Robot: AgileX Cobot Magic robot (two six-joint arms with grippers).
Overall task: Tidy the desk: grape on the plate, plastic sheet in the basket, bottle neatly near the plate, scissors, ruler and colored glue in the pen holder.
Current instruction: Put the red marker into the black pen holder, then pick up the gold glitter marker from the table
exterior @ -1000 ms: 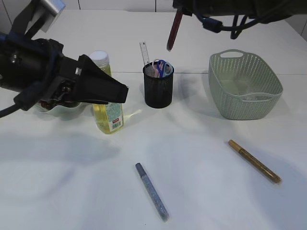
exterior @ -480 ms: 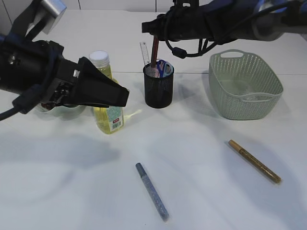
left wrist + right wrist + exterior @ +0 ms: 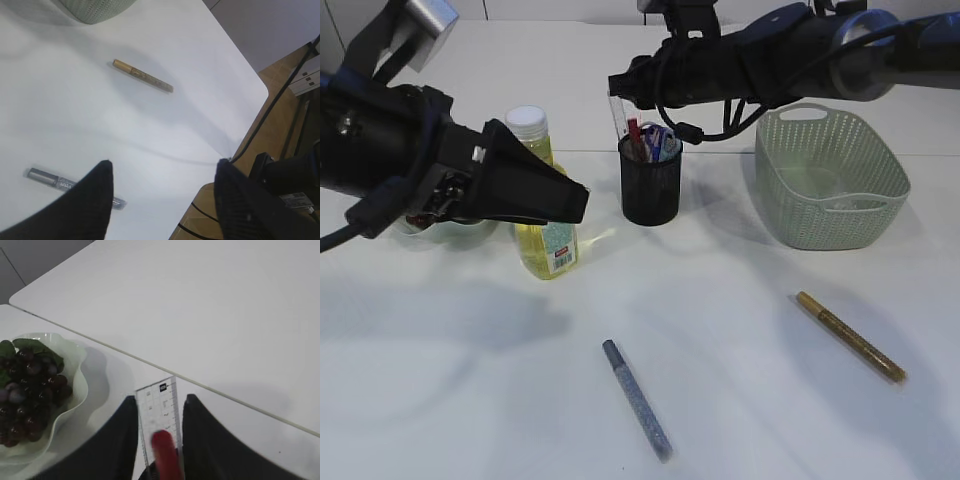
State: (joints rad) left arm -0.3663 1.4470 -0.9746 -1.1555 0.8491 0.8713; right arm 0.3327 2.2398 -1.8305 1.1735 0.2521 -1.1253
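The black mesh pen holder (image 3: 650,190) holds the clear ruler (image 3: 618,105), blue-handled scissors (image 3: 662,140) and a red glue pen (image 3: 633,130). My right gripper (image 3: 620,85) hovers just above it, open; in the right wrist view its jaws (image 3: 159,405) stand apart on either side of the ruler (image 3: 160,407) and red pen (image 3: 165,452) without touching them. A gold glue pen (image 3: 850,335) and a silver glue pen (image 3: 636,398) lie on the table. My left gripper (image 3: 575,195) is open and empty in front of the yellow bottle (image 3: 545,245).
The white plate (image 3: 75,390) with dark grapes (image 3: 30,390) sits left of the bottle, mostly hidden by my left arm in the exterior view. The green basket (image 3: 830,180) stands at the right. The left wrist view shows the gold pen (image 3: 142,76), silver pen (image 3: 45,177) and the table edge.
My right gripper came down over the pen holder with the red glue pen, and the pen now stands inside it with the jaws apart. The left arm has not moved.
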